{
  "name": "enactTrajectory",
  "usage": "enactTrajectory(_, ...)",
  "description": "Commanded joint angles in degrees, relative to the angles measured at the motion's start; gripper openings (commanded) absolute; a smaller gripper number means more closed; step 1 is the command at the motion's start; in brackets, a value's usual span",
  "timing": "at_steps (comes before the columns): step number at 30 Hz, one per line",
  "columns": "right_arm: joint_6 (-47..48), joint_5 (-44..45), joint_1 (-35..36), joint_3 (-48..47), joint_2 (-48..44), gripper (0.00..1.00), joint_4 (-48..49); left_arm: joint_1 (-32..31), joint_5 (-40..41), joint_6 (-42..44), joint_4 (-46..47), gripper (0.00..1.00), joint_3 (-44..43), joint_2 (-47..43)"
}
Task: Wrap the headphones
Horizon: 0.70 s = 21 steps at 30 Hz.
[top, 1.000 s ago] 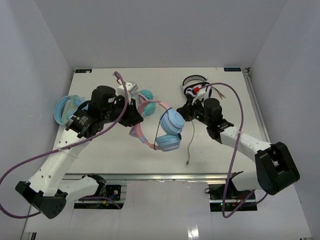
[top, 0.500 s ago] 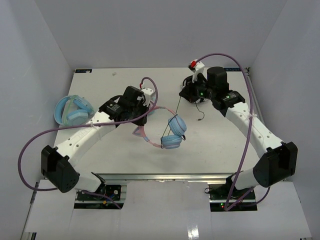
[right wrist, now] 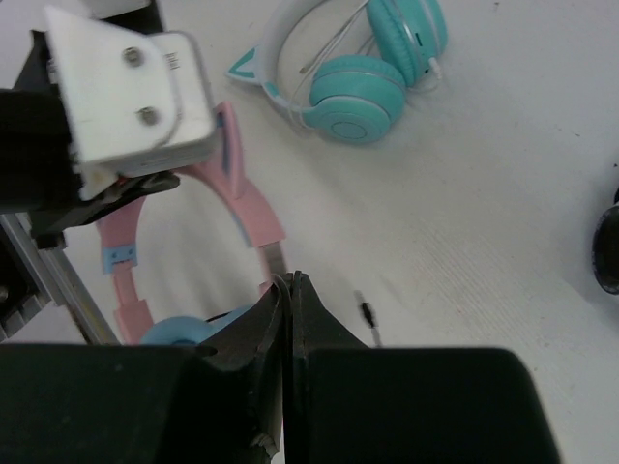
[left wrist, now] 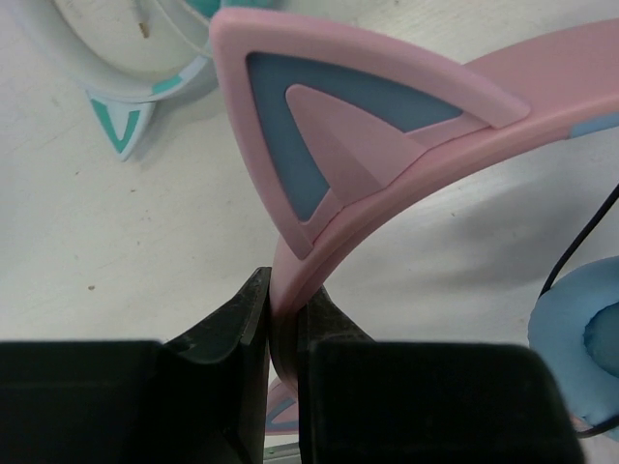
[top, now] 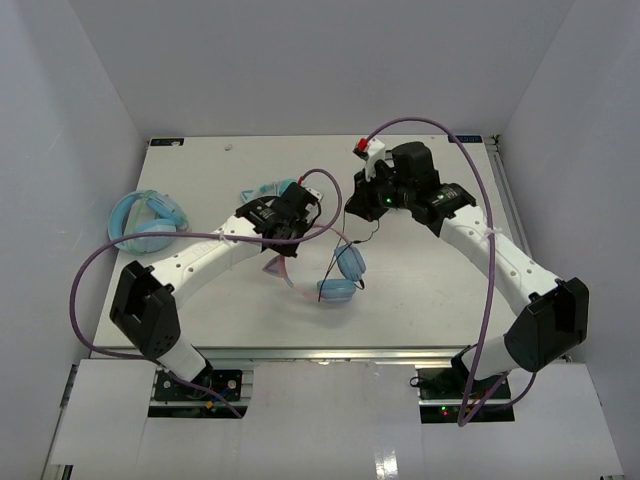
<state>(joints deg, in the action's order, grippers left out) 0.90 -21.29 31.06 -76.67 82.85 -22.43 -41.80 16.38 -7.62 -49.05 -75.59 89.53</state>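
The headphones have a pink cat-ear headband (top: 276, 266) and light blue ear cups (top: 351, 262). My left gripper (top: 300, 226) is shut on the headband, with the band pinched between the fingers in the left wrist view (left wrist: 282, 309) just below a pink ear (left wrist: 358, 126). My right gripper (top: 354, 208) is just above and right of the cups, shut on the thin black cable (top: 335, 255). In the right wrist view the jaws (right wrist: 290, 282) are closed and the cable's plug (right wrist: 368, 314) dangles blurred beside them.
A white-and-teal cat-ear pair (top: 264, 190) lies behind the left gripper and shows in both wrist views (right wrist: 358, 87) (left wrist: 126, 126). A bulky light blue pair (top: 146, 220) sits at the table's left edge. A dark object (right wrist: 609, 251) is at the right edge of the right wrist view.
The left gripper has carried the headphones lower. The right gripper has moved up with the cable.
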Motion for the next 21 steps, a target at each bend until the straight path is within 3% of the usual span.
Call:
enactTrajectory(1, -0.7, -0.6, 3.9, 0.6, -2.9, 0.08, 1.3, 0.7, 7.2, -8.7, -2.9, 0.00, -6.2, 2.6)
enactTrajectory(6, -5.3, -1.9, 7.1, 5.2, -5.0, 0.08, 3.9, 3.6, 7.2, -14.9, -4.6, 0.00, -8.9, 3.8)
enactTrajectory(16, -11.8, -0.9, 11.2, 17.5, -12.2, 0.08, 15.7, 6.6, 7.2, -18.3, -3.3, 0.00, -8.4, 0.7)
enactTrajectory(21, -14.2, 0.1, 16.1, 20.0, -11.3, 0.10, 20.4, 7.3, 2.9, -19.9, 1.3, 0.00, -7.1, -1.2)
